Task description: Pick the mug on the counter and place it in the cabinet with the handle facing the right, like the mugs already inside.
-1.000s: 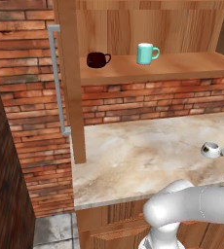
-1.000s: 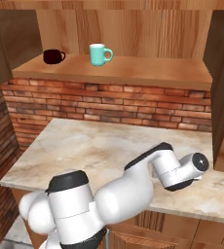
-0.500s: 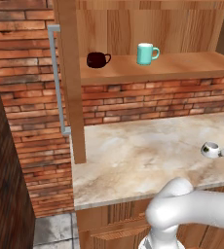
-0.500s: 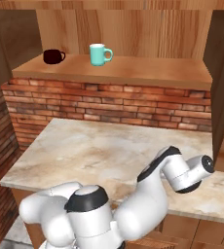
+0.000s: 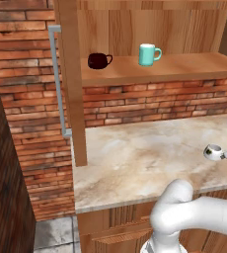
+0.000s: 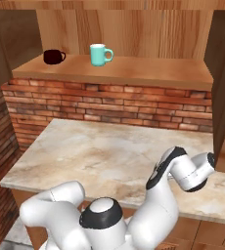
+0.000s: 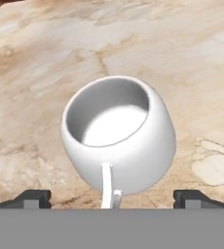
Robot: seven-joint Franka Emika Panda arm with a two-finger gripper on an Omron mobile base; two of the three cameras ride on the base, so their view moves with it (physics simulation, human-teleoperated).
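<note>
Below, the beige marbled counter (image 5: 135, 153) meets a brick wall (image 5: 150, 101).

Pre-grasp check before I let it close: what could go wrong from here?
1. The small squat white mug has its thin white loop handle facing the open tool; closing may catch it and twist the mug.
2. The mug sits well back from the beige marbled stone counter's front edge; a nudge might shift it.
</note>
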